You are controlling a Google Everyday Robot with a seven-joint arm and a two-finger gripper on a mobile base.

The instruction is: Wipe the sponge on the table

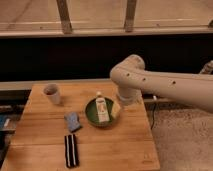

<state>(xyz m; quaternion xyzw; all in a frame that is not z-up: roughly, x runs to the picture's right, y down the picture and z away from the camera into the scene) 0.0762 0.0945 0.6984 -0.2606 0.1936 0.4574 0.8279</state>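
Observation:
The small blue-grey sponge (72, 121) lies flat on the light-brown wooden table (125, 150), left of centre and just left of a green bowl. My gripper (117, 108) hangs from the pale arm that reaches in from the right. It sits over the bowl's right rim, well to the right of the sponge and not touching it. It is open and holds nothing.
The green bowl (93, 116) stands mid-table with a white bottle (102, 109) lying in it. A white cup (52, 93) stands at the back left. A black strip with white stripes (71, 150) lies near the front edge. A dark wall runs behind the table.

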